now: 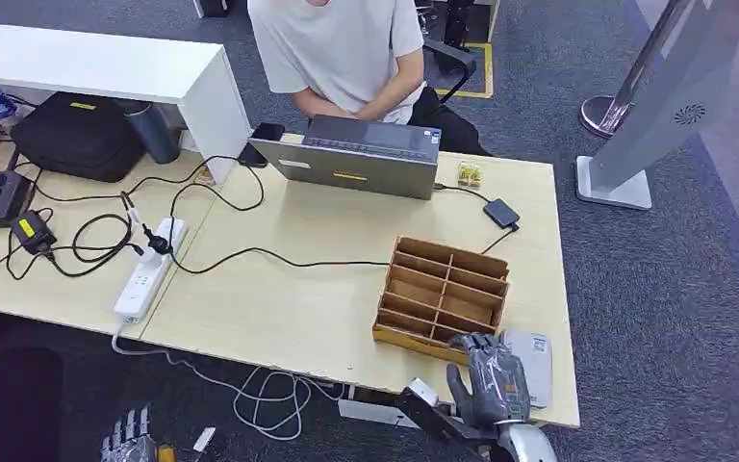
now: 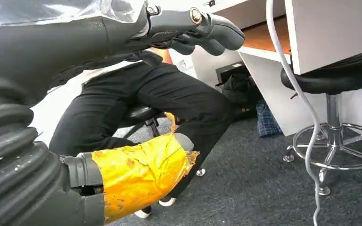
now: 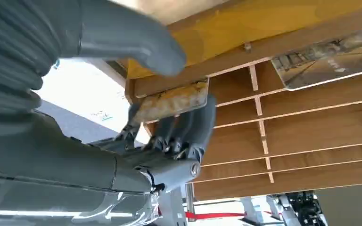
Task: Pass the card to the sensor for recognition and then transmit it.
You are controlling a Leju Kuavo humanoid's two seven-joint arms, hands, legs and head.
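A yellowish card lies between the thumb and fingers of my right hand, which grips it at the front row of the wooden slotted box. The card's far edge is still at the box's front slot. A second card sits in the neighbouring front slot. A flat grey pad lies on the table just right of this hand. A small black reader on a cable sits behind the box. My left hand hangs below the table edge, fingers apart and holding nothing.
A grey laptop stands behind the box, and a seated person faces it. A white power strip with black cables lies on the table's left. A black bag sits at the back left. A grey kiosk stands to the right.
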